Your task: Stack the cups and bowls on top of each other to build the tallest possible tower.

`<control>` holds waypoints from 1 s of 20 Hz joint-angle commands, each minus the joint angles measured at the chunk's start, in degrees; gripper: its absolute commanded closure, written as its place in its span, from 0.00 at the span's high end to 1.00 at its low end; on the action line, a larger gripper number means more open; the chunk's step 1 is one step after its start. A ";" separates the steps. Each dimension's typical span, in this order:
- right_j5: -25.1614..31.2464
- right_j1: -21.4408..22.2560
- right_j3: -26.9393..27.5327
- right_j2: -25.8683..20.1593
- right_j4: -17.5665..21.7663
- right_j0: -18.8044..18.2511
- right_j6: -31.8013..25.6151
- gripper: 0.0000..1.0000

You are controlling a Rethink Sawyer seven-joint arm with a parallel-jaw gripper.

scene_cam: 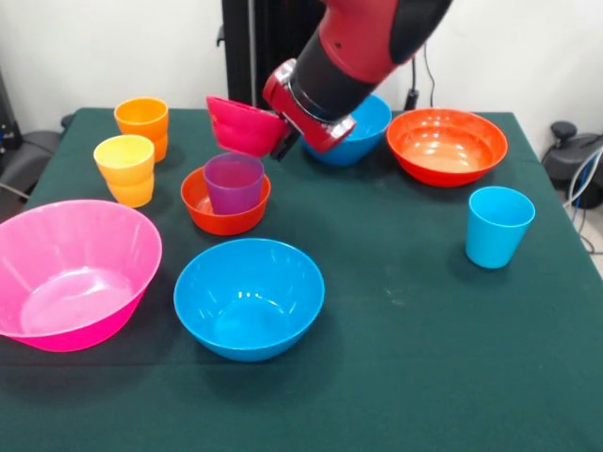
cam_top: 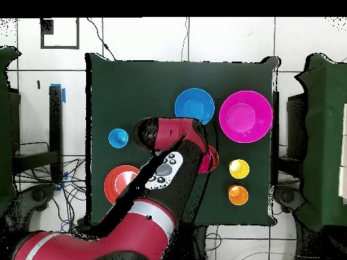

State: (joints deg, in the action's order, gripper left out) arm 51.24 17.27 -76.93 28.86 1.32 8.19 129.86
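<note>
My gripper [scene_cam: 281, 139] is shut on the rim of the small magenta bowl [scene_cam: 243, 125] and holds it tilted in the air. Just below it stands the purple cup [scene_cam: 234, 182], upright inside the small orange-red bowl [scene_cam: 212, 215]. The magenta bowl is just above the cup's rim and apart from it. A yellow cup [scene_cam: 125, 168] and an orange cup [scene_cam: 142, 122] stand to the left. A light blue cup [scene_cam: 497, 226] stands at the right. In the overhead view my arm [cam_top: 166, 169] covers the gripper and most of the pile.
A blue bowl [scene_cam: 249, 297] sits in front of the pile and the big pink bowl [scene_cam: 71, 273] at the front left. A second blue bowl [scene_cam: 363, 132] lies partly behind my arm, with the wide orange bowl [scene_cam: 446, 144] beside it.
</note>
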 commanded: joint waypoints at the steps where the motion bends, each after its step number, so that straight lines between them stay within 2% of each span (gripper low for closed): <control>1: 16.62 -5.30 14.48 -4.50 -0.69 -1.65 3.45 0.00; 6: 19.75 -7.83 21.16 -4.71 1.35 -2.52 0.90 0.00; 10: 23.00 -8.39 23.69 -4.58 1.94 -2.97 -0.16 0.00; 16: 24.94 -7.22 24.45 -3.39 3.26 -2.58 -2.02 0.00; 20: 23.20 -7.72 23.23 -4.34 2.88 -2.79 -1.88 0.00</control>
State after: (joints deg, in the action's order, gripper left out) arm 71.01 10.71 -56.29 28.89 1.36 6.06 129.86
